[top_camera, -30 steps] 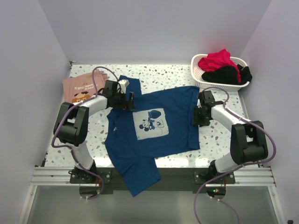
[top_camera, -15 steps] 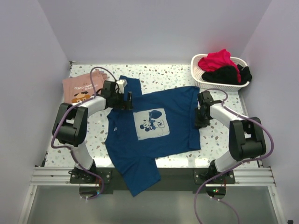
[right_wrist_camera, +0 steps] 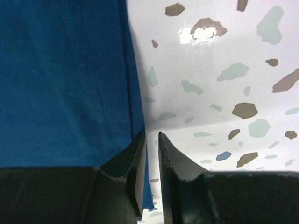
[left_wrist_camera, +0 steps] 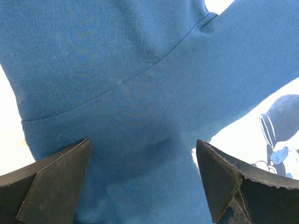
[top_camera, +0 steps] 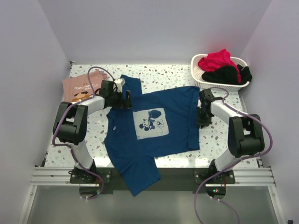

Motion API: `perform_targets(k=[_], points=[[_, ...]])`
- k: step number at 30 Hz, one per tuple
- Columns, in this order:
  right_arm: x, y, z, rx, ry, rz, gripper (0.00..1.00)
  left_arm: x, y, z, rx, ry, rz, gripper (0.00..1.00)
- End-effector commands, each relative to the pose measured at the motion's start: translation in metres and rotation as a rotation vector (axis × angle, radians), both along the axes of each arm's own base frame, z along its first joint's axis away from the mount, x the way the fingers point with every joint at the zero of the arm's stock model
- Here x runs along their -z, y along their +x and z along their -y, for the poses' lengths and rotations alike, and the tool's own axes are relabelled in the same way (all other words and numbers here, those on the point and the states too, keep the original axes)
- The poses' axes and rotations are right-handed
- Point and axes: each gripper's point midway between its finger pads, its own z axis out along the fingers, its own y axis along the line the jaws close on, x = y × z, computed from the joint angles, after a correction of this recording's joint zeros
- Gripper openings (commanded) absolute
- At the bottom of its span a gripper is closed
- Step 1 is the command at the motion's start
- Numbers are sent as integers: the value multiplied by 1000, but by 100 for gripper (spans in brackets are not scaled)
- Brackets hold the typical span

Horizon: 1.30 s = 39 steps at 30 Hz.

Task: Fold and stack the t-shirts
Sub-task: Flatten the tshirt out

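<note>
The dark blue t-shirt [top_camera: 154, 126] lies spread flat, print up, with its pale mouse print [top_camera: 150, 122] in the middle and one sleeve hanging over the near edge. My left gripper [top_camera: 127, 99] hovers open over the shirt's back-left shoulder; in the left wrist view [left_wrist_camera: 142, 168] its jaws stand wide over blue cloth [left_wrist_camera: 131, 84]. My right gripper [top_camera: 202, 119] is at the shirt's right hem. In the right wrist view [right_wrist_camera: 150, 140] its jaws are closed to a narrow slit on the hem edge [right_wrist_camera: 148, 186]. The salmon-pink t-shirt [top_camera: 78, 87] lies folded at the back left.
A white basket [top_camera: 198, 74] with red and black clothes stands at the back right corner. Bare terrazzo table [top_camera: 219, 135] lies right of the shirt. Walls enclose the left, back and right sides.
My right gripper has shifted slightly right and back along the hem as its elbow swung slightly inward. My left gripper has edged a little back over the shoulder. The shirt has barely moved.
</note>
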Motion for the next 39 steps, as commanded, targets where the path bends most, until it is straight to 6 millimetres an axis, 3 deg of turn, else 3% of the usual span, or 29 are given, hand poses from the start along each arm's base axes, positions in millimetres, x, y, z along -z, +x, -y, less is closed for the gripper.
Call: perform_targets(k=[1,7,12,23,29,39], points=[[0,-2,-11,-13,68,-1,22,15,-2,-5,-11,-1,-31,100],[-7,0,-12,10,96,40,34,19,-3,-8,-17,9,-44,100],[-10,-1,-18,7,138,52,37,20,-3,-8,-19,12,-47,100],[14,-14,-21,2,163,-12,29,17,-3,-11,-25,25,-45,100],[6,-10,-14,6,127,1,15,19,-4,-14,-30,46,-49,100],[-6,-3,2,16,68,-9,14,22,-4,-17,-36,58,-54,100]])
